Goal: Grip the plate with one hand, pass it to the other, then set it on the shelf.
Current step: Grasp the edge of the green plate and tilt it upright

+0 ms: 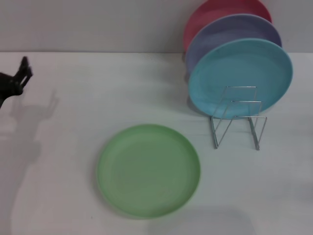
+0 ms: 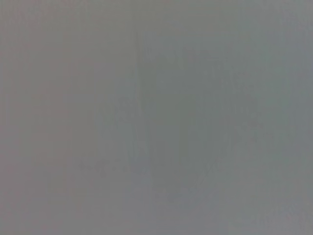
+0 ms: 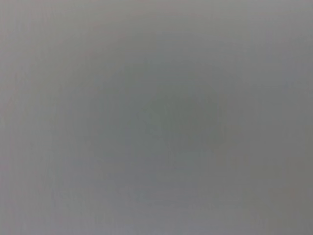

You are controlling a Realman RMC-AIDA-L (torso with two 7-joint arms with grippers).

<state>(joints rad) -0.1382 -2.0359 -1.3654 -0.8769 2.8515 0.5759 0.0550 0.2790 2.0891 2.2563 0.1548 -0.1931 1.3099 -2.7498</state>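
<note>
The green plate (image 1: 148,170) lies flat, ungripped — the left gripper (image 1: 19,76), finger state unclear, hangs well apart, so reaching its rim comes first.

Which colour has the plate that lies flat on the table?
Light green. The plate shows best in the head view; both wrist views show only plain grey.

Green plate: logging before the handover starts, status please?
Left gripper at far left edge, off the plate. Right gripper not in view. Green plate flat on table, ungripped. Rack front slots free; blue plate behind.
</note>
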